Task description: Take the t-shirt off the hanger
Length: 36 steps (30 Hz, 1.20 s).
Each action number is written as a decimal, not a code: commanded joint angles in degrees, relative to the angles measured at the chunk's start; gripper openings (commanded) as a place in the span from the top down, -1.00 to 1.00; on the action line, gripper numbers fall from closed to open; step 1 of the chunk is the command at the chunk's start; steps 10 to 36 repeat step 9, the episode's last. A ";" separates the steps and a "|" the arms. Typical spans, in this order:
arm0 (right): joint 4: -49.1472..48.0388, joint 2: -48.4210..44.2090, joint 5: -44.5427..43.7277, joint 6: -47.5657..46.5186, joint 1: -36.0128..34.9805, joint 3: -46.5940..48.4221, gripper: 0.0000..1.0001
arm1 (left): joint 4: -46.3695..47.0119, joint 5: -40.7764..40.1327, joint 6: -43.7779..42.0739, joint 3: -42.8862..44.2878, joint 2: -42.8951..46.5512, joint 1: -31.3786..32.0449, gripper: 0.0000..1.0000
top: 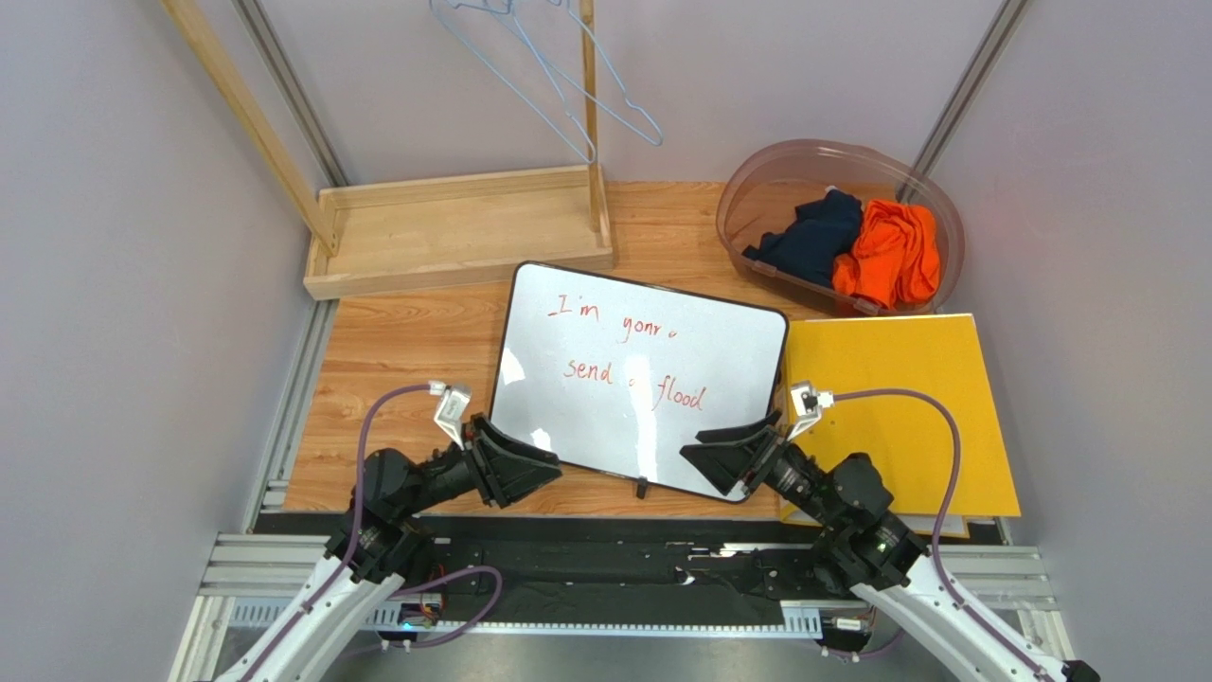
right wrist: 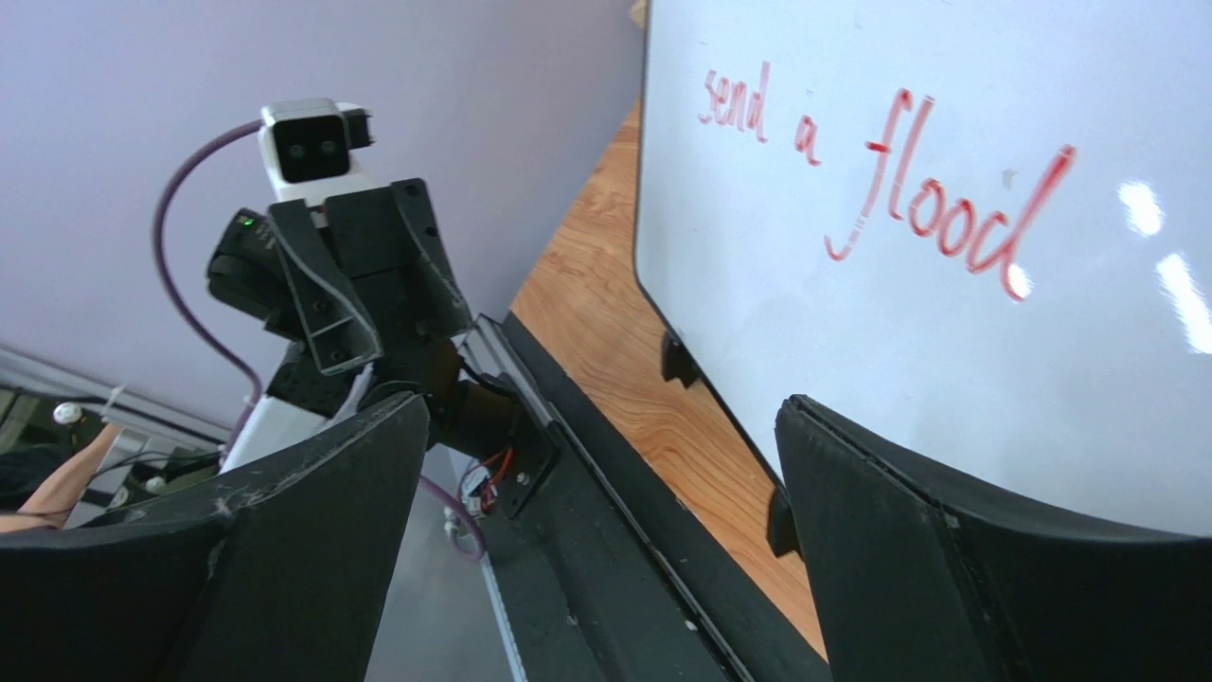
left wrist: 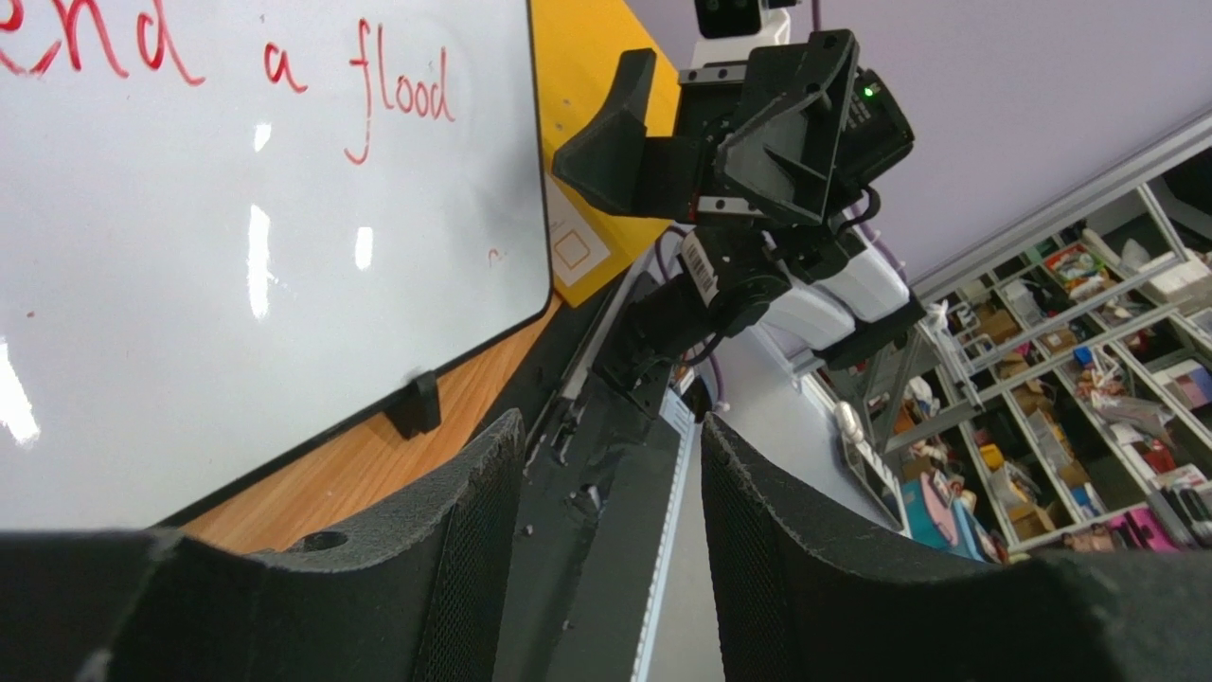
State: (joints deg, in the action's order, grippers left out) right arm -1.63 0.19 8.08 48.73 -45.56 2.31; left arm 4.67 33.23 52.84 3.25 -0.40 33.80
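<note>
step: wrap-up, I judge | wire hangers (top: 569, 85) at 12 o'clock look bare; orange t-shirt (top: 894, 253) and navy t-shirt (top: 814, 235) lie in basket (top: 840, 144) at 1 o'clock | left fingers (left wrist: 427, 569) half apart, right fingers (right wrist: 285, 540) wide, both empty | I park both arms low at 6 o'clock, off the whiteboard (top: 640, 370)

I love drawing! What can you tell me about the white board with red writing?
The white rectangular whiteboard has a thin black frame, rounded corners and a shiny face catching glare. Red handwriting ends "send a flood". It lies flat, slightly turned, on the wooden tabletop, beside a flat yellow sheet. Its near edge carries small black clips.
</note>
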 commanded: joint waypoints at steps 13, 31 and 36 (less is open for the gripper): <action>7.08 -3.44 -7.29 4.53 -0.67 -6.96 -1.00 | -8.27 0.25 -4.23 -4.56 7.79 0.30 -0.10; 7.08 -3.44 -7.29 4.53 -0.67 -6.96 -1.00 | -8.27 0.25 -4.23 -4.56 7.79 0.30 -0.10; 7.08 -3.44 -7.29 4.53 -0.67 -6.96 -1.00 | -8.27 0.25 -4.23 -4.56 7.79 0.30 -0.10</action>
